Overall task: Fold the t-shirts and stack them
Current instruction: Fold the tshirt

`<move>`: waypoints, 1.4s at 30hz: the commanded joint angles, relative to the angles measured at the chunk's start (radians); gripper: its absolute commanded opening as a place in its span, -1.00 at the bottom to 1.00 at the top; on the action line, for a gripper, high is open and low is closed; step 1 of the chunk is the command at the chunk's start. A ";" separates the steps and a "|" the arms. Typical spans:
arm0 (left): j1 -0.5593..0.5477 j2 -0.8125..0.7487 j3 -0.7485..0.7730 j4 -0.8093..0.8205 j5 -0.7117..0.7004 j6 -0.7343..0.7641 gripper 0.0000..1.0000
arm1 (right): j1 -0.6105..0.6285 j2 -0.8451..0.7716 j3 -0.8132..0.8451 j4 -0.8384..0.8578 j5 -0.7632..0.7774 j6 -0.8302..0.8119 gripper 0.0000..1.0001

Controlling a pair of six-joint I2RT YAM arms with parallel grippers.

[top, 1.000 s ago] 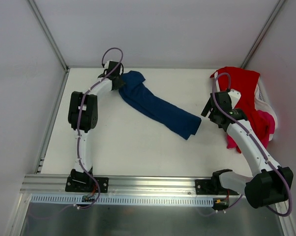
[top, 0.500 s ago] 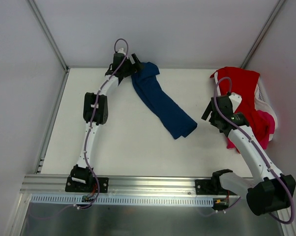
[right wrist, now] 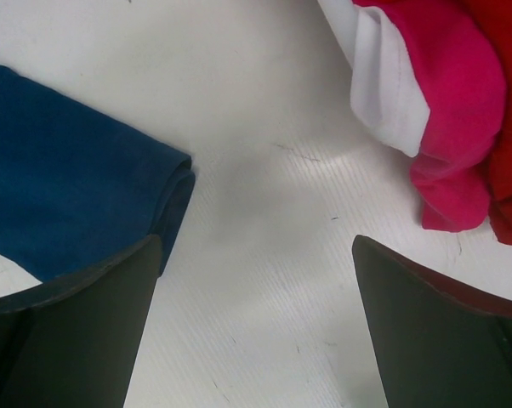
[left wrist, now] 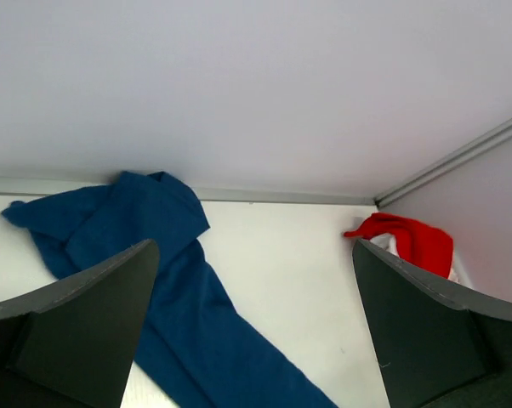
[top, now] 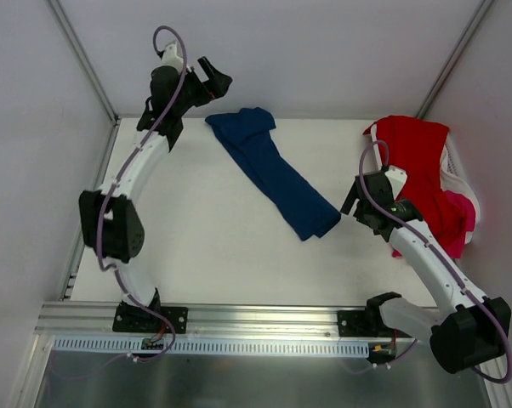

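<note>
White table (top: 196,246): navy shirt (top: 273,174) lies as a long strip, far-left to near-right. Left gripper (top: 217,82) agape, empty, raised beyond far end; right gripper (top: 352,201) agape, empty, just beside near end, the closer arm.

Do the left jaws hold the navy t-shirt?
No, the navy t-shirt lies on the table, and the left jaws stand open, apart from it.

A white counter (top: 222,255) spans the enclosure floor. A white basket (top: 458,180) sits at the counter's far right corner. A metal rail (top: 264,316) runs along the counter's near edge. Pale walls (top: 273,51) rise from its other edges.
</note>
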State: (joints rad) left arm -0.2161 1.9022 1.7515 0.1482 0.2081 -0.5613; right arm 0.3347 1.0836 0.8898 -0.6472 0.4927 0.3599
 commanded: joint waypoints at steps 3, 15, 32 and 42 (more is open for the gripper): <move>-0.068 -0.284 -0.410 -0.142 -0.294 -0.026 0.98 | 0.027 -0.016 -0.022 0.038 -0.005 0.027 0.99; -0.455 -0.191 -0.709 -0.142 -0.365 -0.308 0.98 | 0.053 -0.068 -0.049 0.020 0.012 0.033 0.99; -0.620 0.171 -0.396 -0.243 -0.443 -0.505 0.98 | 0.052 -0.194 -0.115 -0.035 0.086 0.044 0.99; -0.621 0.256 -0.328 -0.257 -0.495 -0.523 0.97 | 0.052 -0.162 -0.114 -0.026 0.095 0.048 0.99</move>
State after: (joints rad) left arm -0.8318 2.0884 1.4212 -0.0277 -0.2523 -1.0672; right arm 0.3824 0.9089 0.7692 -0.6704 0.5625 0.3923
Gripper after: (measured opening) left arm 0.990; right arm 0.993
